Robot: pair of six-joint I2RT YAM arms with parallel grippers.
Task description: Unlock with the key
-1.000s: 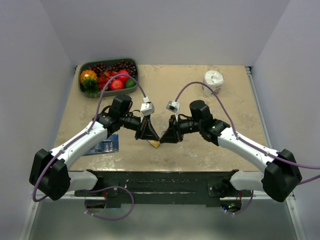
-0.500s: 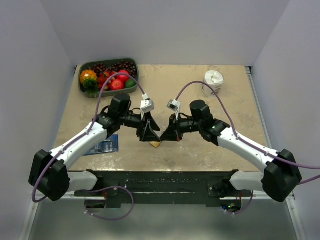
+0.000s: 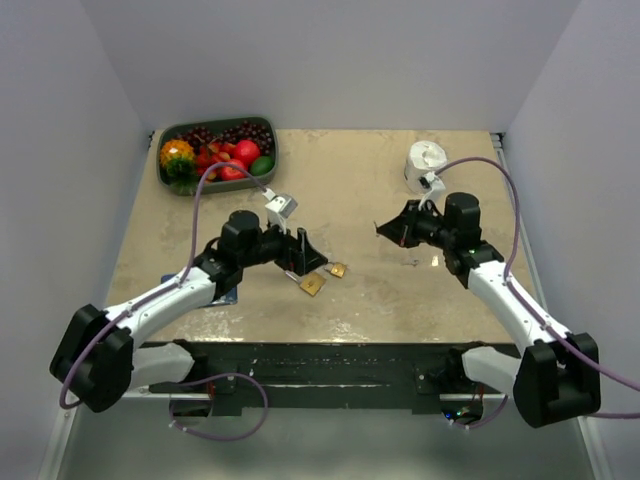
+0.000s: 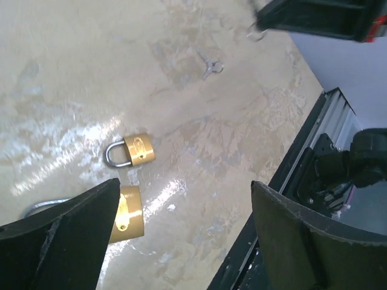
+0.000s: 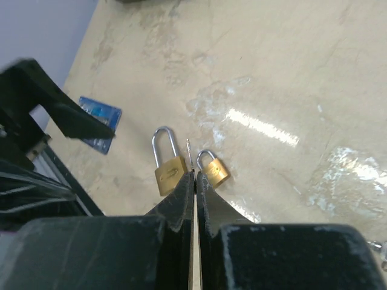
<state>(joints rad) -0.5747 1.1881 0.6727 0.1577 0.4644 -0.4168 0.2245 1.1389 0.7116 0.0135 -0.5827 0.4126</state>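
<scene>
Two brass padlocks lie on the table, a larger one [image 5: 168, 170] [image 3: 313, 284] and a smaller one [image 5: 214, 170] [image 3: 339, 269] [image 4: 138, 150]. My left gripper [image 3: 303, 254] [image 4: 184, 193] hangs open just above them, holding nothing; the larger padlock [image 4: 127, 214] peeks out beside its left finger. My right gripper [image 3: 383, 228] [image 5: 195, 175] is shut on the key [image 5: 188, 152], whose thin silvery blade sticks out edge-on past the fingertips. It hovers to the right of the padlocks, apart from them.
Another small silvery key [image 4: 211, 66] [image 3: 410, 263] lies loose on the table under the right arm. A blue card [image 5: 97, 118] sits at the left near the table's front edge. A fruit tray [image 3: 170, 178] stands at back left, a white roll [image 3: 428, 160] at back right.
The two grippers, which met over the padlocks, have drawn apart. The left gripper opened and stayed near the padlocks. The right gripper closed and swung away to the right with the key.
</scene>
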